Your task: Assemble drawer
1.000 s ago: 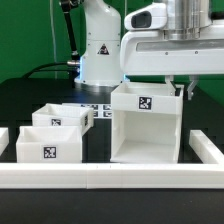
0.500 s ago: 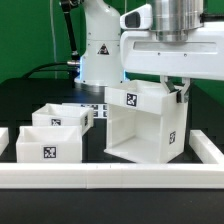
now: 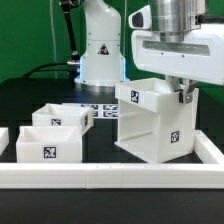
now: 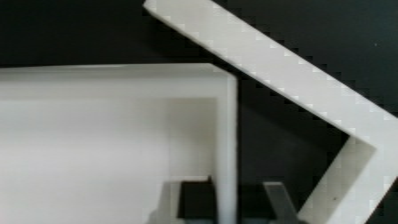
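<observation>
White casing (image 3: 148, 125): below gripper, open front angled near-left.
Gripper (image 3: 182, 94): pinching its right wall.
Near tray (image 3: 45, 148): left, well apart.

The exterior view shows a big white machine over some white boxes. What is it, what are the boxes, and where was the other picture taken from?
The machine is a robot arm, filmed by a camera standing off to the side. Its two-finger gripper is shut on the top edge of one wall of the casing, the big open box of a drawer unit, which sits at an angle to the rails bordering the black table. A nearer tray and a farther tray sit at the exterior view's left, and a flat marker board lies behind them. The wrist view comes from a camera on the arm's wrist: it looks past the fingers at the thin wall pinched between them.
</observation>
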Action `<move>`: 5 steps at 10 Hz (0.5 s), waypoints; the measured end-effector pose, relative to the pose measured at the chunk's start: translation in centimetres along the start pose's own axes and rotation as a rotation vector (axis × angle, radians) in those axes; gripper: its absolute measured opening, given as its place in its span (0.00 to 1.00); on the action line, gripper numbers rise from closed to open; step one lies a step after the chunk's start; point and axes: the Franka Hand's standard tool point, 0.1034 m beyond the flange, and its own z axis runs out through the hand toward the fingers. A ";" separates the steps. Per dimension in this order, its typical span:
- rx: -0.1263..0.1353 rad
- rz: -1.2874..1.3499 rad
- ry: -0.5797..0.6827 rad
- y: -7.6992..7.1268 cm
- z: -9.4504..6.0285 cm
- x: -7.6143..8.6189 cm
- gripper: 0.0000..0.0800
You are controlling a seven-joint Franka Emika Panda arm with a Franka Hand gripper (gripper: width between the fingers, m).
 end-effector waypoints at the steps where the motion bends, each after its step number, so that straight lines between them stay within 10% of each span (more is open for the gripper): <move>1: 0.007 0.065 -0.004 0.0 -0.2 0.5 0.05; 5: 0.011 0.255 -0.014 -0.2 0.0 0.1 0.05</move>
